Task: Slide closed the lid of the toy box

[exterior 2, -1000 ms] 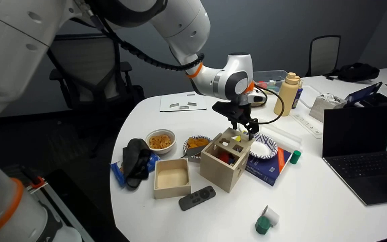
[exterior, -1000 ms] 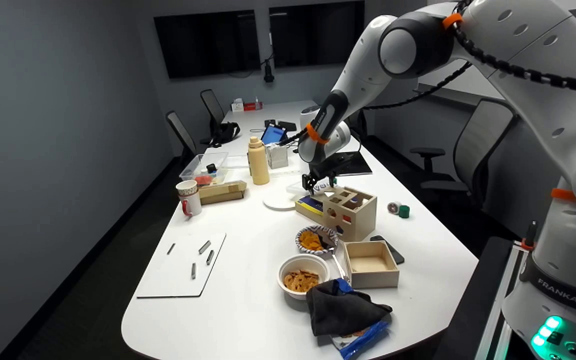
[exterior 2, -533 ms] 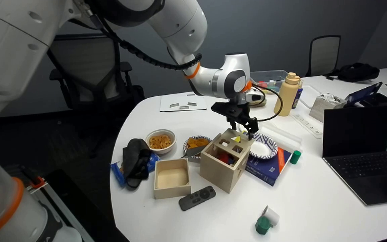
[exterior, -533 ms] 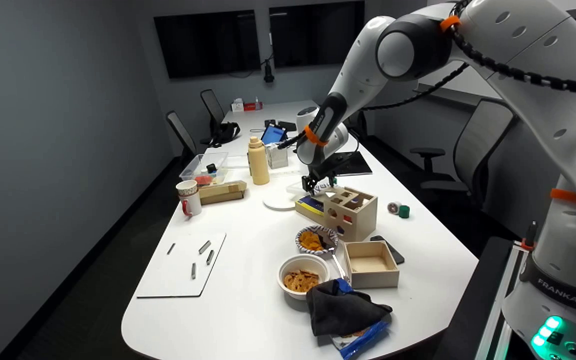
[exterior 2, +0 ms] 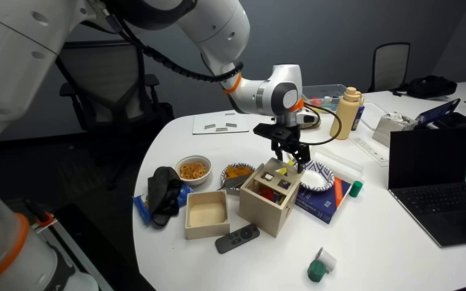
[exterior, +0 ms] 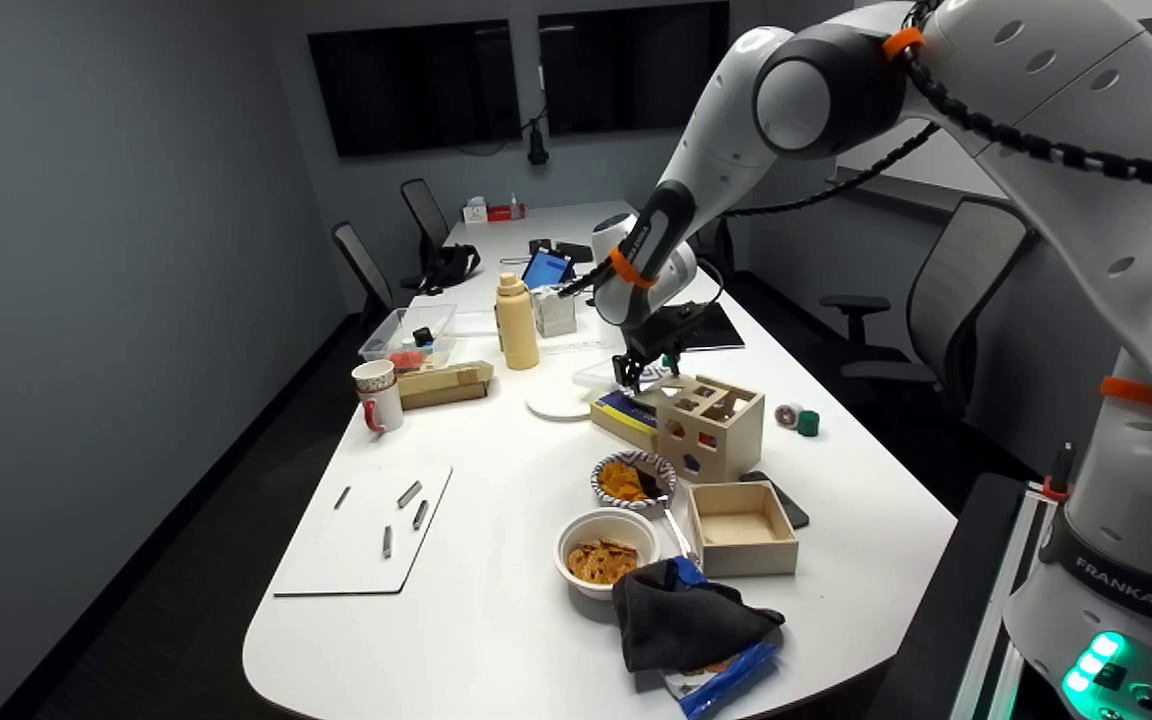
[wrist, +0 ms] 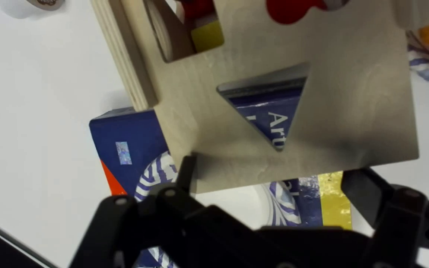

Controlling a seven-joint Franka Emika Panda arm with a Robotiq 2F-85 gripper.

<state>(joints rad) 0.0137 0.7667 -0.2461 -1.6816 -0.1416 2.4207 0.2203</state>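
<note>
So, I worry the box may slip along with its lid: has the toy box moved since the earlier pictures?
Yes. In an exterior view, the toy box has shifted slightly toward the remote, which lies where it did.

In an exterior view, the lid (exterior 2: 276, 178) partly covers the toy box (exterior 2: 259, 211), jaws spread at the lid's far end.

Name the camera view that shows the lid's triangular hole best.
Wrist view: the lid's triangular hole is close up, its whole outline visible. In an exterior view it is small; elsewhere it's unclear.
</note>
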